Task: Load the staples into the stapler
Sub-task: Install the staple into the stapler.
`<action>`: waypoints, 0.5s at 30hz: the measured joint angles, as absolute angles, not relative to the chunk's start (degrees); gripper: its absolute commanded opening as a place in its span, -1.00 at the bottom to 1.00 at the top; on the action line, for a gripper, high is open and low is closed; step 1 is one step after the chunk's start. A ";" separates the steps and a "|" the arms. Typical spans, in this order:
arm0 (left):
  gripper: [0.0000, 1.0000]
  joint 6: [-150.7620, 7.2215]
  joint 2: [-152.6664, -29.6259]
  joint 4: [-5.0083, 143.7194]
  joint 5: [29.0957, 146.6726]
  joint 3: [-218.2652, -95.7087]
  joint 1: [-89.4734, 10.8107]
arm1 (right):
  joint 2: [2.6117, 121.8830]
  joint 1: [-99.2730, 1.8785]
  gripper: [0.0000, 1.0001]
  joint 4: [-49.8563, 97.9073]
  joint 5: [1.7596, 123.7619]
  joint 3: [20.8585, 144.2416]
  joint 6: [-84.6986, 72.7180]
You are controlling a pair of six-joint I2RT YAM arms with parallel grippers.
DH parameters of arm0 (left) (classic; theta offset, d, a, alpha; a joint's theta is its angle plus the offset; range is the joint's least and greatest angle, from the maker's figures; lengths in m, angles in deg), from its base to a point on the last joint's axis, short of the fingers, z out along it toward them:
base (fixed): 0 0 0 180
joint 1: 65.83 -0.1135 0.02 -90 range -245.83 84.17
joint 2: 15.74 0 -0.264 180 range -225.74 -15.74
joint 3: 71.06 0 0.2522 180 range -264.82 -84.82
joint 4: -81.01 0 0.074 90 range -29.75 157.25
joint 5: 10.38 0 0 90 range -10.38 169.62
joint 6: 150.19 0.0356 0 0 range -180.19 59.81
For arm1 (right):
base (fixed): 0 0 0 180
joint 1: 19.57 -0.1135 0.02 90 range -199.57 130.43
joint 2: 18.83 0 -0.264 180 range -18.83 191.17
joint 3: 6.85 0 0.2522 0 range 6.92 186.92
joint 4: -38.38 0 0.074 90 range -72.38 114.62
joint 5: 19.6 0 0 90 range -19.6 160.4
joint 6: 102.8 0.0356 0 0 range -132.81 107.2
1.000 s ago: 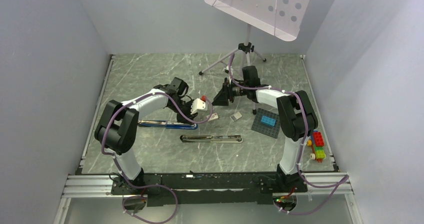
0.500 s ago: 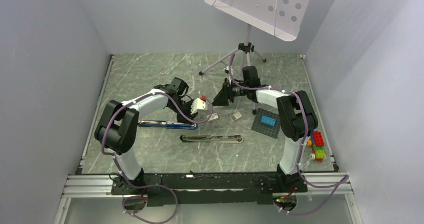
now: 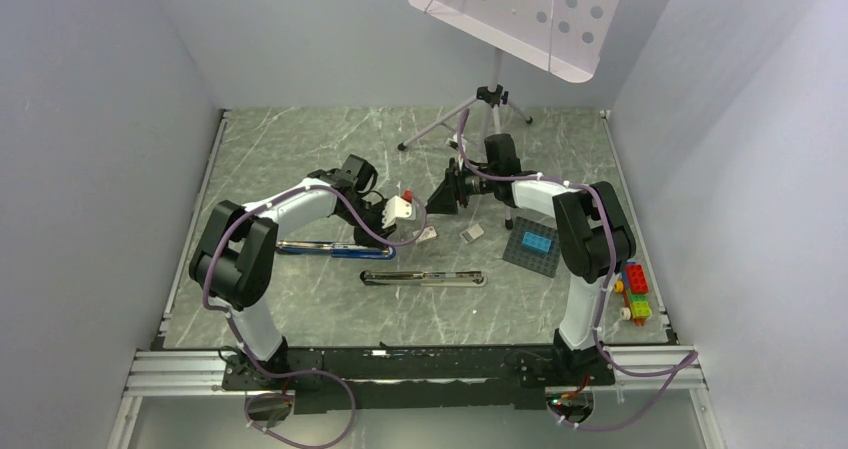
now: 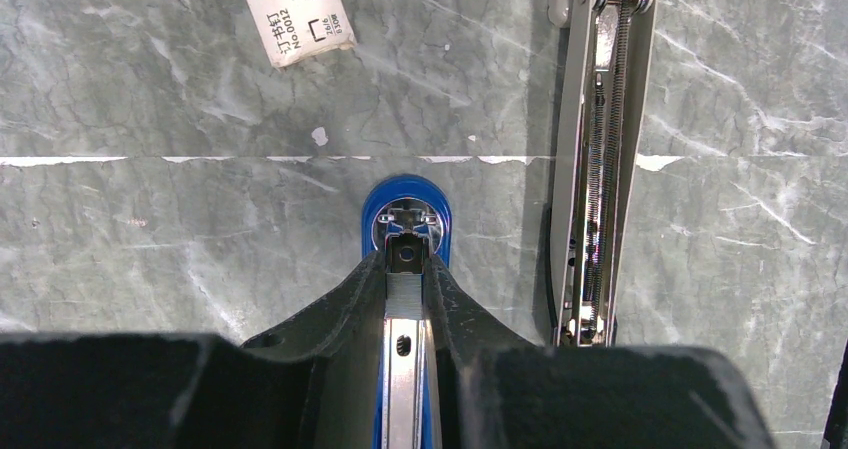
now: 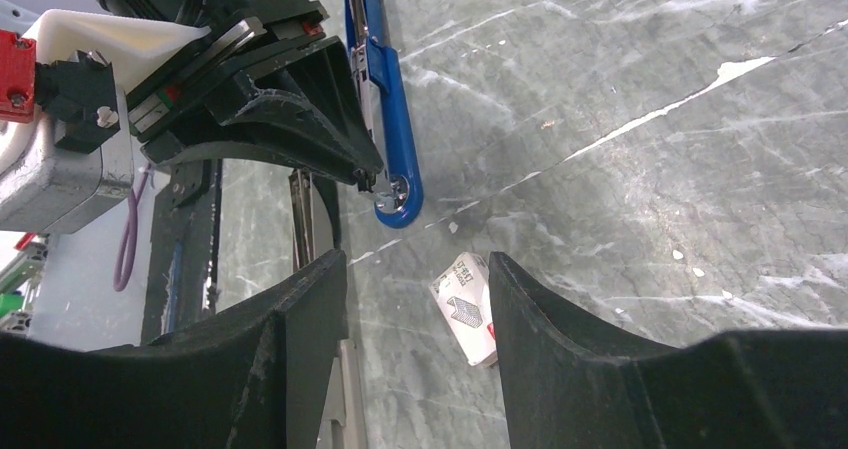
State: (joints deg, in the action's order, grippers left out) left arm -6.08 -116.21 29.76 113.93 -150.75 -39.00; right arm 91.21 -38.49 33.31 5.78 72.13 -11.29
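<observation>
Left tool clamps blue stapler; right tool, jaws apart, is nearer the staples, just base-side of it.

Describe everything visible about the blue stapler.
The blue stapler has a glossy blue base, plastic by its look, whose rounded end carries a round shiny metal plate. A narrow silver rail runs along its top. It lies flat on the grey marbled table, beside the open silver stapler and apart from it. The left tool is shut on the rail near the rounded end, a finger on each side. Its contents cannot be seen.
</observation>
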 measured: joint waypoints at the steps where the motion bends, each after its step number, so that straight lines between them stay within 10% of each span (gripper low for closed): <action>1: -0.52 -6.08 -116.21 29.78 113.86 -150.75 -38.98 | 91.21 -38.49 0.16 33.31 5.76 72.13 -11.26; 15: -0.52 -6.35 -116.14 30.22 112.81 -150.66 -38.83 | 91.21 -38.49 0.16 33.35 5.76 71.97 -11.20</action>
